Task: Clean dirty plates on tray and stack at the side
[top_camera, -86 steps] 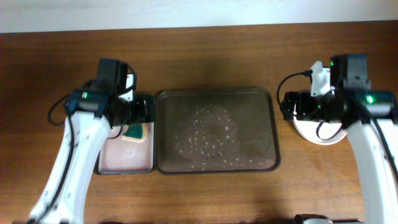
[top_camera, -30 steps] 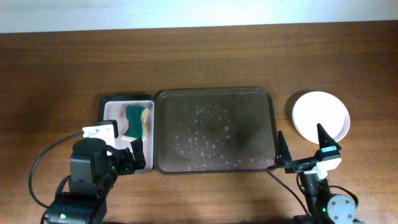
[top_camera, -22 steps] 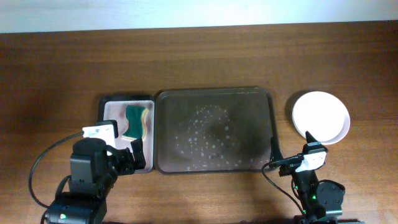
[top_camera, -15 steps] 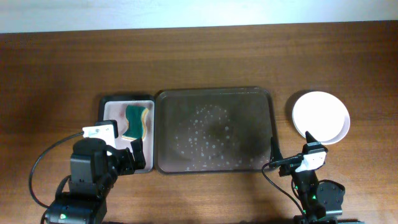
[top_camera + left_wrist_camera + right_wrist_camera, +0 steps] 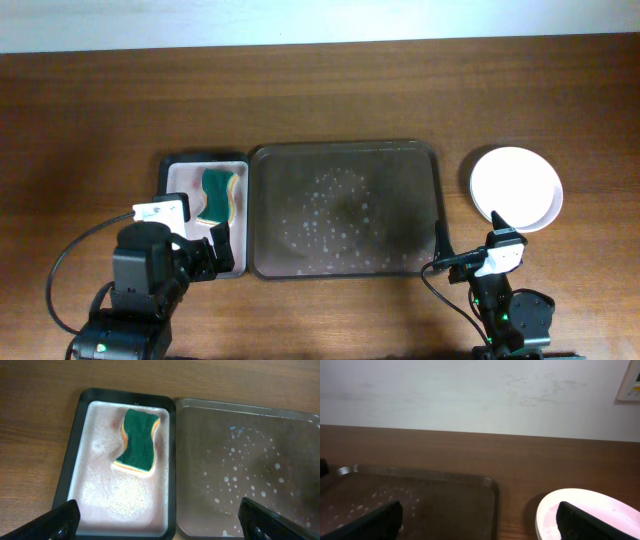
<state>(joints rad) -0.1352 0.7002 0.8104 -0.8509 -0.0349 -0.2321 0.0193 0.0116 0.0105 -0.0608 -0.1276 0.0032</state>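
The dark tray (image 5: 345,150) in the middle holds only foam spots; no plate shows on it. It also shows in the left wrist view (image 5: 240,460) and the right wrist view (image 5: 420,497). A white plate (image 5: 516,186) sits on the table to the right of the tray, also in the right wrist view (image 5: 590,510). A green and yellow sponge (image 5: 220,195) lies in a small soapy tray (image 5: 172,170) at the left, also in the left wrist view (image 5: 137,440). My left gripper (image 5: 208,250) (image 5: 160,527) is open and empty. My right gripper (image 5: 468,238) (image 5: 480,530) is open and empty.
The small soapy tray's rim (image 5: 75,450) touches the big tray's left side. Both arms hover at the table's front edge. A white wall (image 5: 480,395) runs behind the table.
Both arms have drawn back from the sponge tray and the plate to the front edge. The sponge and the plate stay where they were left. The right arm settled slightly in the last second.
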